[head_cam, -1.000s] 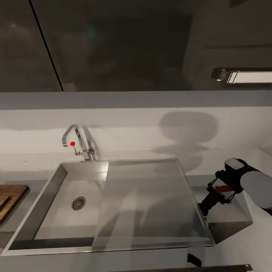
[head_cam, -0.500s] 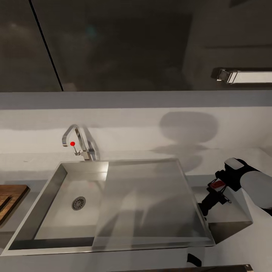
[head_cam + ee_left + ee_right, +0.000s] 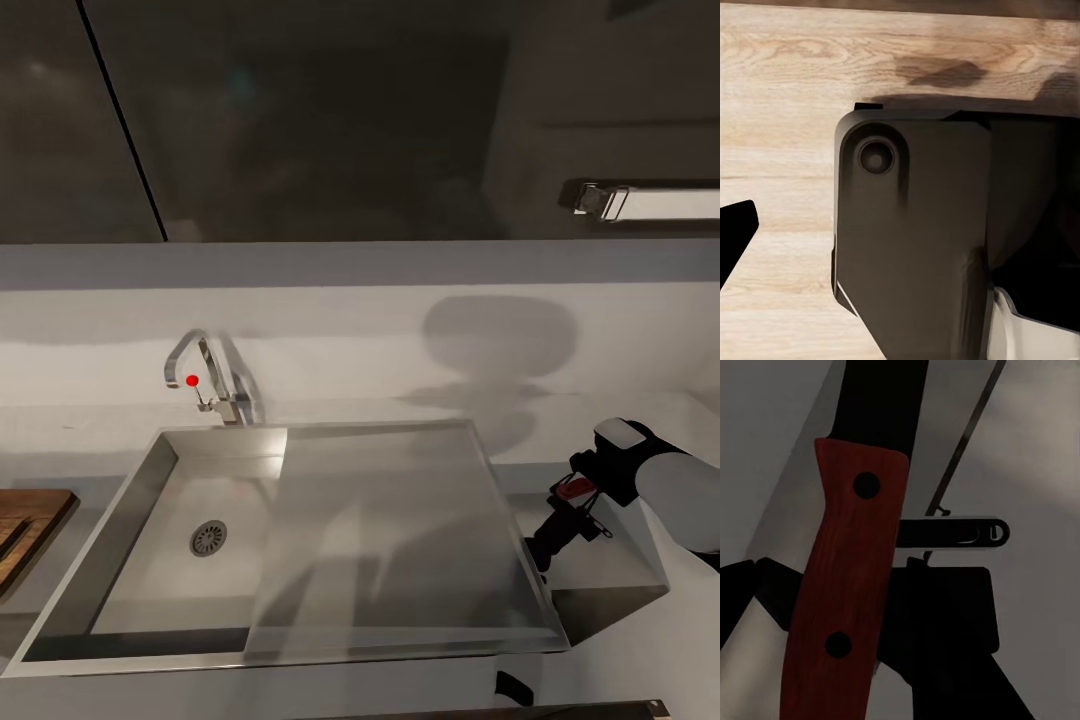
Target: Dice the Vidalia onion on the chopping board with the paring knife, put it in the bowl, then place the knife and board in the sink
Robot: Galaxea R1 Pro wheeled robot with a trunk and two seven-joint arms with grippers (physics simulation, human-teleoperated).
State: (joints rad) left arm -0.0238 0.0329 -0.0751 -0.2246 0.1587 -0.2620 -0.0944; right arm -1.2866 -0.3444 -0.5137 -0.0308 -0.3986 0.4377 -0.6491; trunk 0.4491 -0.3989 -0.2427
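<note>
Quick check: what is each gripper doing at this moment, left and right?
Left gripper: cannot be told from these views.
Right gripper: closed on the paring knife, held by its red handle, right of the sink.

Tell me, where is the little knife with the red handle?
The paring knife is held in the right gripper, just past the right edge of the sink, over the countertop. The right wrist view shows its red handle close up.

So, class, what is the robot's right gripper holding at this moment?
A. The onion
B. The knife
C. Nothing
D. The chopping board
B: the right wrist view shows the knife's red handle against the right gripper, which sits beside the sink in the head view.
</note>
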